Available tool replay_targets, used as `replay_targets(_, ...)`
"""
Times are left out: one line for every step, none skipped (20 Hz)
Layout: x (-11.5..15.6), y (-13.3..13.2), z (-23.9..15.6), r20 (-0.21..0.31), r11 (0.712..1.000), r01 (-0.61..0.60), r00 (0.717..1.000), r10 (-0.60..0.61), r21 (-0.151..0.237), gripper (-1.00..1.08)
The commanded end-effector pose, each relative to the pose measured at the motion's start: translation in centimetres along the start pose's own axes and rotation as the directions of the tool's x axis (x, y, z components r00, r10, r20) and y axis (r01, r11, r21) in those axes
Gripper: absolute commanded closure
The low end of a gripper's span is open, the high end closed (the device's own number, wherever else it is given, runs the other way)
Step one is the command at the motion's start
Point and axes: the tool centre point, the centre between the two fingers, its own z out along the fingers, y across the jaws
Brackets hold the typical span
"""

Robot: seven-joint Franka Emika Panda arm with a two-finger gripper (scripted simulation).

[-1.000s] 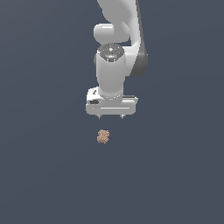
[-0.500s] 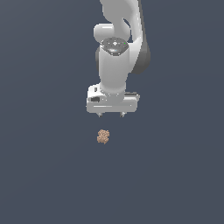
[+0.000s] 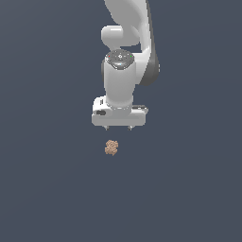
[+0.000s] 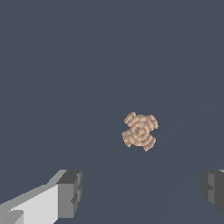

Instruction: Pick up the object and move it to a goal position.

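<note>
white two-fingered tool [image 3: 119,127] is hanging above the plain dark grey-blue surface [image 3: 47,189], fingers spread wide and gripping nothing. wrist view is showing both dark finger pads [image 4: 70,192] well apart with only bare surface between them.

the small lumpy tan-brown clump with the bumpy, irregular outline [image 3: 111,147] is sitting on the surface, untouched. in the exterior view it is showing just below the tool and slightly toward that view's left. in the wrist view the clump [image 4: 140,130] is lying clear of the gap between the pads, not inside it, so the tool is not lined up over it yet.

progress, as i'm judging it: early, approach only. no contact, no grasp, no lift. what's left is aligning over the clump, descending, closing, lifting, then carrying to the goal. no goal marker is showing in either view, so i can't tell where it's headed.
</note>
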Motion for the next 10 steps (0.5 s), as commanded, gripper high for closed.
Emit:
replay_targets(0.3, 0.5, 1.4, 0.003, 1.0, -0.023, 1.0, 0.023, 0.005, -0.92)
replay_targets(0.4, 0.7, 2.0, 0.005, 0.999, -0.035, 0.999, 0.035, 0.007, -0.92)
replay_targets(0.5, 1.0, 2.8, 0.006, 0.999, -0.048, 0.999, 0.048, 0.01, -0.92)
replay_targets(0.7, 1.3, 3.6, 0.008, 0.998, -0.061, 0.998, 0.061, 0.012, -0.92)
replay_targets(0.8, 1.6, 4.4, 0.009, 0.997, -0.076, 0.997, 0.076, 0.015, -0.92)
replay_targets(0.9, 1.9, 5.2, 0.011, 0.996, -0.089, 0.996, 0.089, 0.017, -0.92)
replay_targets(0.9, 2.1, 5.9, 0.012, 0.995, -0.101, 0.995, 0.101, 0.018, -0.92)
replay_targets(1.0, 2.4, 6.5, 0.013, 0.993, -0.112, 0.994, 0.112, 0.02, -0.92)
replay_targets(1.1, 2.6, 7.1, 0.015, 0.992, -0.122, 0.992, 0.122, 0.021, -0.92)
replay_targets(1.1, 2.8, 7.6, 0.016, 0.991, -0.131, 0.991, 0.131, 0.022, -0.92)
